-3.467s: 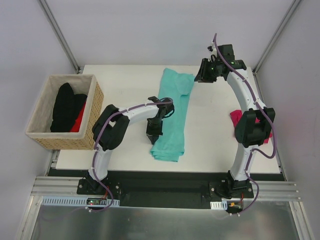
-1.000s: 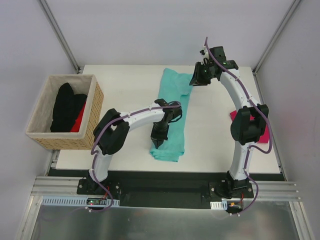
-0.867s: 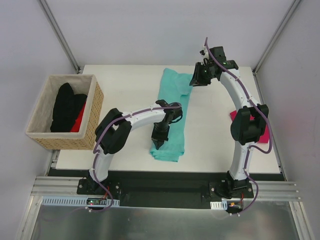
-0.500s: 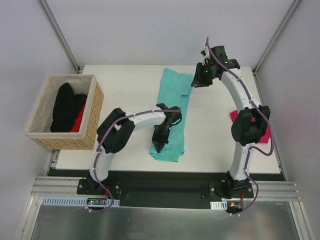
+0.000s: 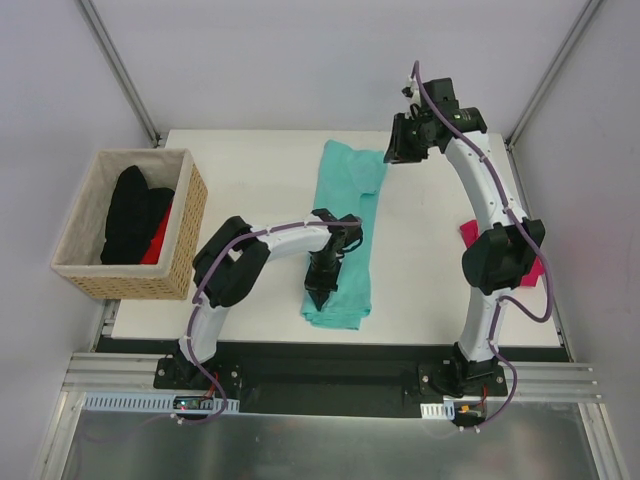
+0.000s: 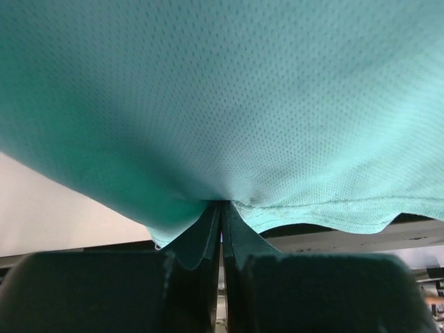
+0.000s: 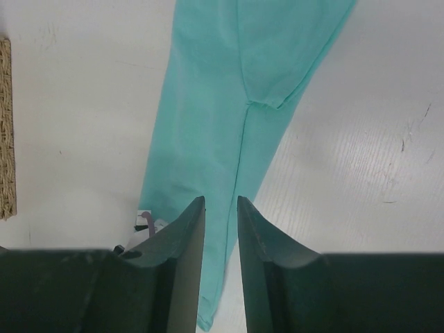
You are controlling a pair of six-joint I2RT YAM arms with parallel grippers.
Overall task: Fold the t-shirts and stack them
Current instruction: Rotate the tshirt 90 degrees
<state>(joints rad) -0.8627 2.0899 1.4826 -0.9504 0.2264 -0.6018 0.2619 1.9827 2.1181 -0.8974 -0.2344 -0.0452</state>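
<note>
Green shirt [image 5: 350, 220]: lying mid-table [image 5: 250, 170] as one long narrow strip, running from the far side down to the near edge. The sides look folded in already.

Left gripper [image 5: 322, 298]: clamped tight on the near end of that strip. The wrist view shows the hem bunched right where the fingers meet, so it's definitely got cloth.

Right gripper [image 5: 400, 152]: up over the far end of the strip, just off its right corner. Fingers are a little apart with nothing between them; the shirt is just lying on the table below.

Pink shirt [image 5: 467, 236]: at the right edge of the table, mostly hidden behind the right arm. Can't tell if it's folded or just dumped there.

Basket [image 5: 185, 230]: wicker, sitting off the left side, with black clothes [image 5: 135, 215] and something red in it.

Progress: I'd say partway through shirt one. The lengthwise folds are done.

Left to do: fold the strip end to end, then deal with the pink one and stack them.
</note>
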